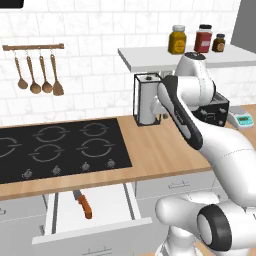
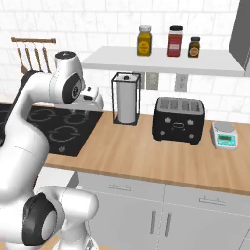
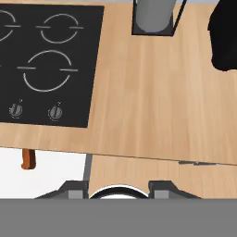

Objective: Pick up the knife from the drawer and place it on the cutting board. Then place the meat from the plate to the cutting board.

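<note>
The small orange-red-handled knife point(image 1: 83, 203) lay in the wide white pulled-out drawer point(image 1: 100, 220) below the black cooktop point(image 1: 60, 147). The tool point(image 3: 118, 187) hung above the light wooden worktop point(image 1: 160, 150), gripping nothing; its fingers were spread wide. A black toaster point(image 2: 178, 119) stood nearby.

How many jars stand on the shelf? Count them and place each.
3, in a row on the white shelf: yellow jar leftmost, red jar middle, small brown jar rightmost. None looks hidden.
</note>
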